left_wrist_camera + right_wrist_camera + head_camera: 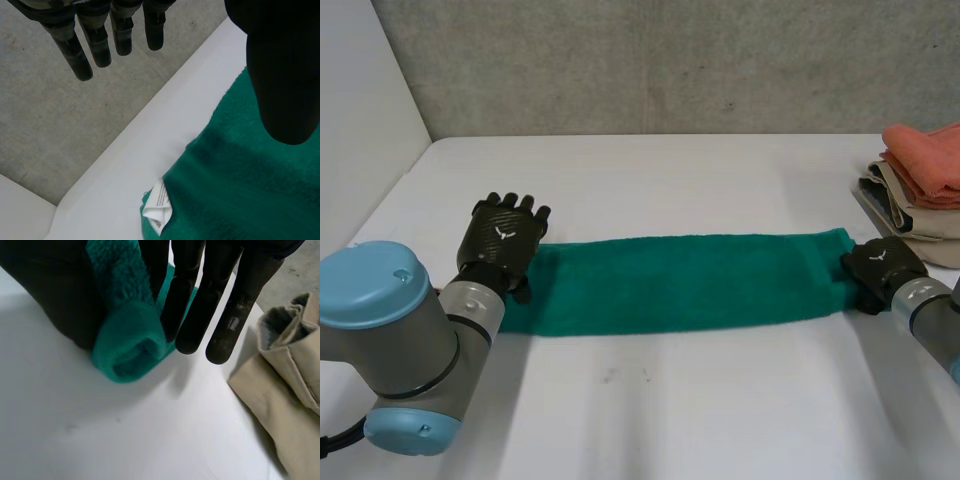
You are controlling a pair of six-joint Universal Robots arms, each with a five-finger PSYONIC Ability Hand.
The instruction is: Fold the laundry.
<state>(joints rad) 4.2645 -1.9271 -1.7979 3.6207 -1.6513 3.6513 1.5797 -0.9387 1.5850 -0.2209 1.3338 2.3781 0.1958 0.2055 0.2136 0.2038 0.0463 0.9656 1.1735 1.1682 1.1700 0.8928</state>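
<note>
A green towel (pixel 680 282), folded into a long strip, lies across the middle of the white table (pixel 650 400). My left hand (pixel 503 240) hovers over the strip's left end, open, with straight fingers (pixel 95 45) that hold nothing. Under its palm the towel's corner (pixel 250 190) shows a white label (pixel 159 205). My right hand (pixel 878 268) is at the strip's right end. There the rolled towel end (pixel 131 340) is pinched between the thumb and the straight fingers (pixel 200 300).
Just beyond my right hand, at the table's right edge, stands a stack of folded laundry: an orange towel (pixel 928 160) on beige cloths (pixel 900 205). The beige cloth (pixel 290 390) lies close beside the right fingers. A grey wall runs behind the table.
</note>
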